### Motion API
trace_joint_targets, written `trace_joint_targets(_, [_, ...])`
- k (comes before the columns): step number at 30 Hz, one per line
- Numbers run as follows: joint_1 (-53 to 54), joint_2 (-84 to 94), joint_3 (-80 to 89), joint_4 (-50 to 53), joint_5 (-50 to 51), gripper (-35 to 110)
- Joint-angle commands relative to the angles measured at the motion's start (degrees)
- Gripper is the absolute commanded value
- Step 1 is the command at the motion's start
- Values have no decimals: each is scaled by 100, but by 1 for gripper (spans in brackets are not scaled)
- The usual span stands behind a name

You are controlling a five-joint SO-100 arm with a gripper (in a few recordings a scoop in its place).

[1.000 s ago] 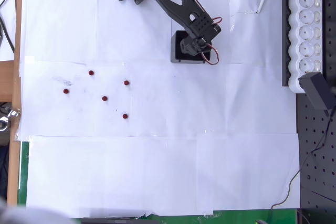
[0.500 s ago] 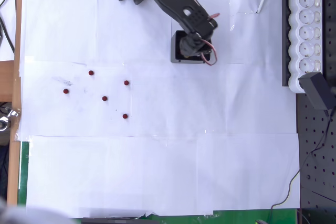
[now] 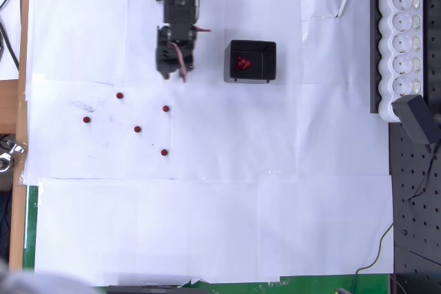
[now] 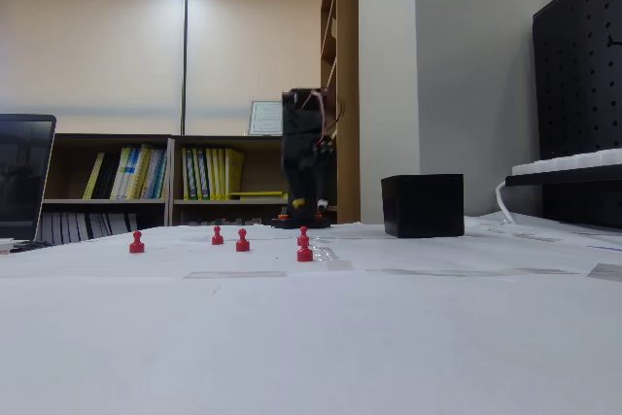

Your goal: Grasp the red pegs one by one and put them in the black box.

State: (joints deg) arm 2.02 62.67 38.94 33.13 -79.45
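Five tiny dark-red round pegs (image 3: 137, 129) lay scattered on the white paper-covered surface (image 3: 207, 225), left of the small black plastic open-top box (image 3: 252, 60) holding more red pegs; the black arm's tool (image 3: 172, 68) hung nearby.

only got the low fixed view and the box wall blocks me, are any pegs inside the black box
Observer: Yes. The overhead view shows a small cluster of red pegs lying inside the black box.
Operator: where's the gripper relative to it
Observer: In the overhead view the gripper is left of the box, over the paper, not above the box.
Operator: closest loose peg
Observer: The nearest peg lies just below the gripper in that picture.
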Motion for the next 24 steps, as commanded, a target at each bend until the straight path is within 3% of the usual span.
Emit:
trace_joint_targets(1, [167, -220, -387, -1538, -18, 9])
trace_joint_targets(8, [149, 53, -1397, -3656, -105, 14])
trace_joint_targets(24, [299, 1081, -1793, -5625, -264, 14])
